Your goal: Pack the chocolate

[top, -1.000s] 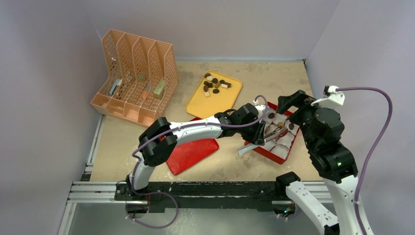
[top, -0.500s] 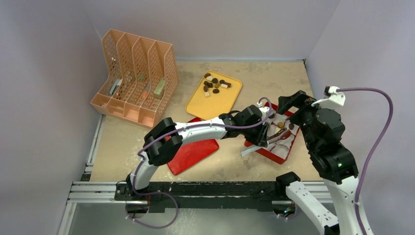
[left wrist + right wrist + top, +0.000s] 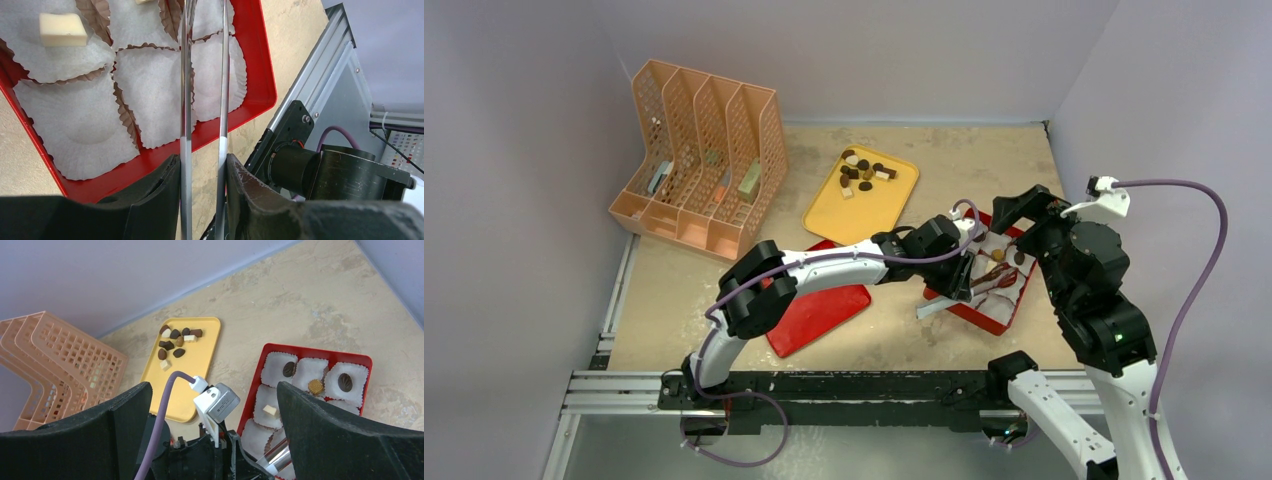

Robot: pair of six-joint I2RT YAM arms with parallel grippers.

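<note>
- The left gripper was seen clamped on a pair of metal tweezers, its two black fingers pressed against the outer faces of the blades
- The blades were held slightly apart and stretched out over the red box
- The blade tips were cut off by the top edge of the left wrist view, so it could not be told whether anything was pinched there
- The box was lined with white paper cups, and a white block was seen lying in one of them
- Along the far row of cups, a dark round, a tan piece and a second dark piece had each been set in a cup of its own
- Most of the chocolate was gathered at the far end of the yellow tray, which lay on the table left of the box and apart from it
- The right gripper was held raised over the box, its fingers spread wide
- A red lid was seen lying flat under the left arm, and an orange file rack stood at the far left
</note>
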